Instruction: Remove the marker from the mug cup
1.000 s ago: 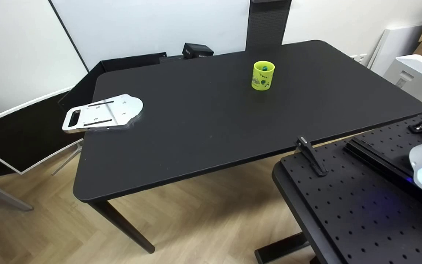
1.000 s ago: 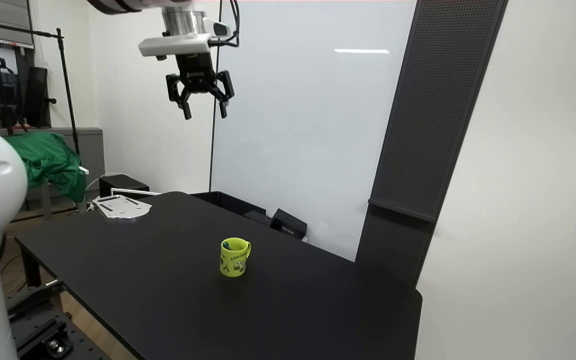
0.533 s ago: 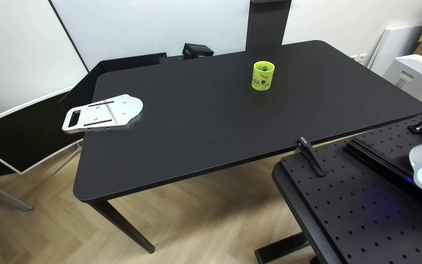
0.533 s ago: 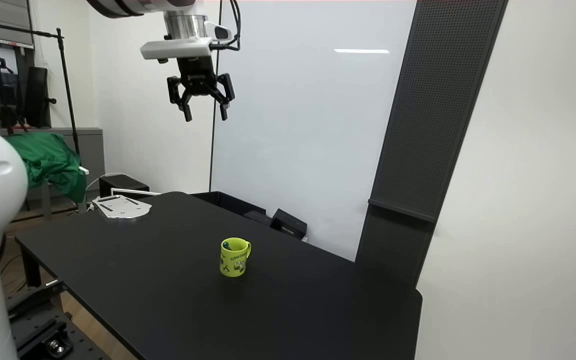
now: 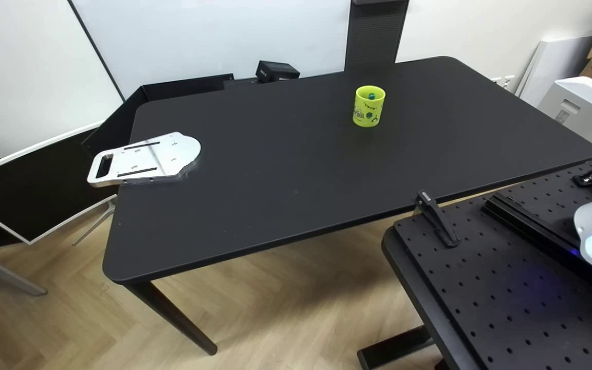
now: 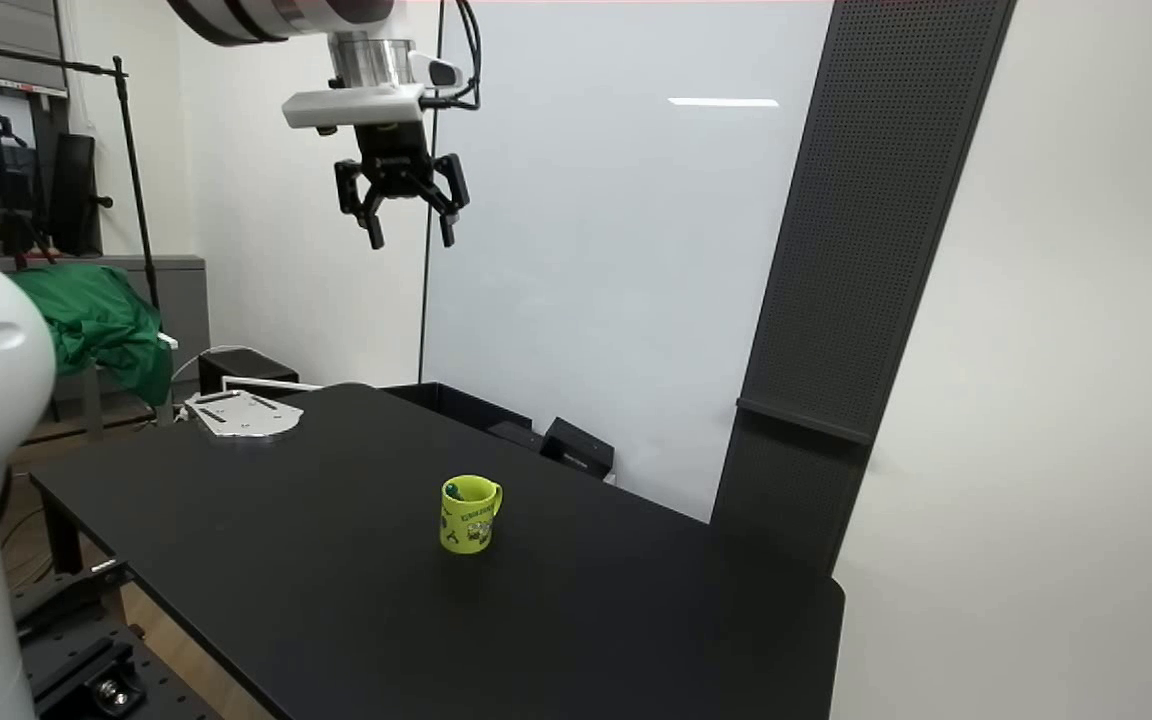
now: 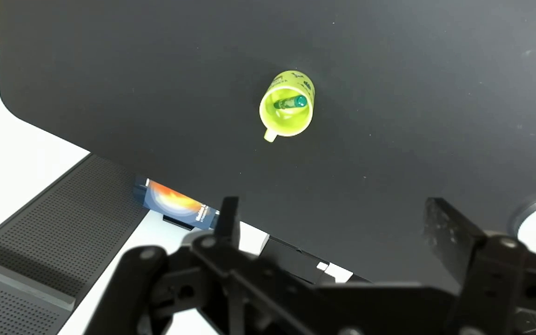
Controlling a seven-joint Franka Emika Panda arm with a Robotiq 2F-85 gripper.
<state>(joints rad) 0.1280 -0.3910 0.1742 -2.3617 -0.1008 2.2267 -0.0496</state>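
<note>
"Where's the green marker (image 7: pixel 290 102)?"

"Inside the yellow-green mug (image 6: pixel 467 526), lying slantwise. In the wrist view its rounded end points to about two o'clock of the mouth; I'd guess the wall props it so."

"Does it clear the rim?"

"Can't tell. The mug stands upright, though, which should suit a reach from above. Its handle (image 7: pixel 271 135) sits at seven o'clock in the wrist view, opposite the rounded end, so it oughtn't to get in the way."

"And the gripper (image 6: pixel 412 242)?"

"Well above the mug, between eleven and twelve o'clock of it in an exterior view. Its fingers (image 7: pixel 449 232) are spread wide, aimed down, with nothing between them. I'd call this the approach step, the grasp not yet made; they may need narrowing to fit inside the mouth."

"Anything else on the black tabletop (image 5: pixel 275 180)?"

"A slotted white plate (image 5: pixel 160 159), between eight and nine o'clock of the mug in an exterior view, its hand-slot end jutting past the table edge. Perhaps that's for grabbing; either way it lies well apart from the mug."
</note>
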